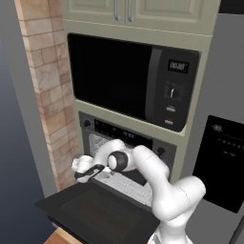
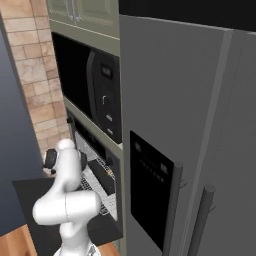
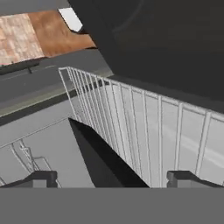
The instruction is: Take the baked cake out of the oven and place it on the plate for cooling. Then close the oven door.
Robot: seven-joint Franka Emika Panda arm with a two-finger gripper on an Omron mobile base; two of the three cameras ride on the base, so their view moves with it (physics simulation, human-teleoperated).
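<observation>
The oven door (image 1: 95, 209) lies folded down flat in front of the oven (image 1: 126, 157), and the arm reaches over it toward the left end of the opening. The main risk, judged from this pose, is a collision: the gripper (image 1: 88, 171) hangs close to the left edge of the cavity, near the wire rack (image 3: 144, 127), so a careless reach inward could snag a fingertip on the rack wires or knock the hand against the frame. A second risk is the door itself. The elbow and forearm sit low above the black panel, and dropping further could press on it. A third is simply misjudging the target, because the baked cake cannot be made out in any of these pictures; a dark slab rests on the rack in the right base view, yet no tan lump is clear on it or beside it. The plate cannot be made out either, so where the cake must go stays uncertain from here.

As for the tool, the hand view shows the two finger tips standing far apart at the bottom corners, so the jaws are spread wide. Nothing sits between them; past them lie rack wires, a dark shape and the grey oven floor. The gripper seems to touch nothing, though its nearness to the rack is hard to judge
</observation>
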